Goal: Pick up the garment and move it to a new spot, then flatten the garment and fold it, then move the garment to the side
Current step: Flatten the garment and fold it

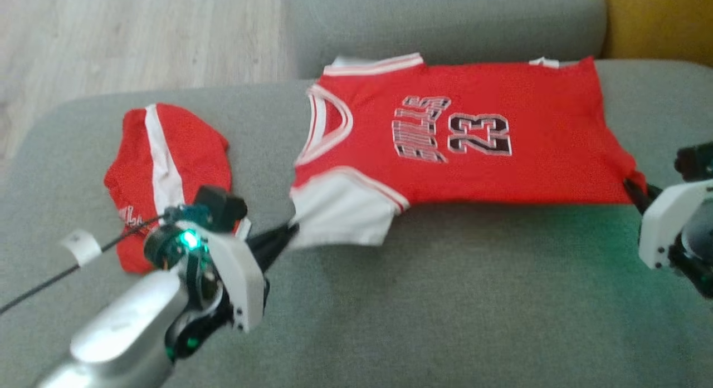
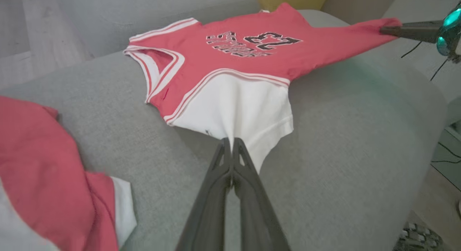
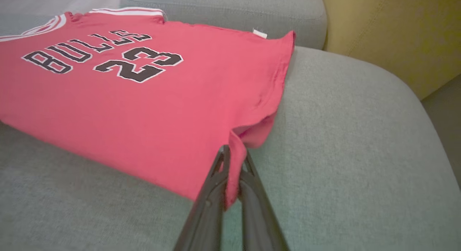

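On the grey sofa seat (image 1: pixel 445 299) the red Bulls 23 jersey (image 1: pixel 473 154) is being held spread, print up, neck toward the robot's left. Its white sleeve (image 1: pixel 340 210) is being pinched by the left tool (image 1: pixel 291 230), fingers clenched on the cloth. The near hem corner (image 3: pixel 252 134) is being gripped by the right tool (image 1: pixel 634 187), with red fabric caught between its fingers. The near edge is being held slightly off the seat. A crumpled red-and-white garment (image 1: pixel 167 165) is lying apart at the left.
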Tool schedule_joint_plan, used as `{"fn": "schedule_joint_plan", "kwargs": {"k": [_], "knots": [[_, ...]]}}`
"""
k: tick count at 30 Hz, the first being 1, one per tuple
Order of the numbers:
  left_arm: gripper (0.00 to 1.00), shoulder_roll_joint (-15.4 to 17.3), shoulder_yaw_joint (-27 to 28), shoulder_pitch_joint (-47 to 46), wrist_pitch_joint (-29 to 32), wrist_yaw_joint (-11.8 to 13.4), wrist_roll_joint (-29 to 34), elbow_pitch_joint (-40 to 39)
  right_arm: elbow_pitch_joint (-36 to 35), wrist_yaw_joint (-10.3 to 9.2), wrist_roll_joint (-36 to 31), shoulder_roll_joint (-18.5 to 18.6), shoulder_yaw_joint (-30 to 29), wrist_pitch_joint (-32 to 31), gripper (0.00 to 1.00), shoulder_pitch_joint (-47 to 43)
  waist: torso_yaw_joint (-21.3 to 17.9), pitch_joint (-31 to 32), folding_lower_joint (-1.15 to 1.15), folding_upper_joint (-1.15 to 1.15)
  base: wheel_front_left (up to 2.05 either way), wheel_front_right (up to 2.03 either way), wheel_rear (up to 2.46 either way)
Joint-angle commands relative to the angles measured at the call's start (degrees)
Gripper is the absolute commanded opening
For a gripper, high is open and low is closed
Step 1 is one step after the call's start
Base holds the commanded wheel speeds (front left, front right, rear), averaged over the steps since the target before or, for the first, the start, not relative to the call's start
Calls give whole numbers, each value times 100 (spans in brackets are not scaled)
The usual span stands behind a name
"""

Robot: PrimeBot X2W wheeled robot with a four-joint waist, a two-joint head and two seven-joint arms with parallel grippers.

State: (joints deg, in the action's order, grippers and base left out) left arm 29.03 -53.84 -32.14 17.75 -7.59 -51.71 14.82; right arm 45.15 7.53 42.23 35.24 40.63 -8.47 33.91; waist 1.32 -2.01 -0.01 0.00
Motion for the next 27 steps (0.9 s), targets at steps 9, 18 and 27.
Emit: {"fn": "schedule_joint_plan", "kwargs": {"k": [9,18,27], "knots": [[0,786,39,454,708,198,-496,-1375,-831,-4,971,670,104,-706,0,-672,-57,440,1,0,0,0,0],[0,963,95,636,874,543,-652,-2018,-1437,-4,1261,872,-213,-991,0,-1070,-165,457,1,0,0,0,0],[0,826,194,122,953,578,-470,-1601,-1452,-4,1027,506,-721,-1060,0,-879,-322,114,1,0,0,0,0]]}}
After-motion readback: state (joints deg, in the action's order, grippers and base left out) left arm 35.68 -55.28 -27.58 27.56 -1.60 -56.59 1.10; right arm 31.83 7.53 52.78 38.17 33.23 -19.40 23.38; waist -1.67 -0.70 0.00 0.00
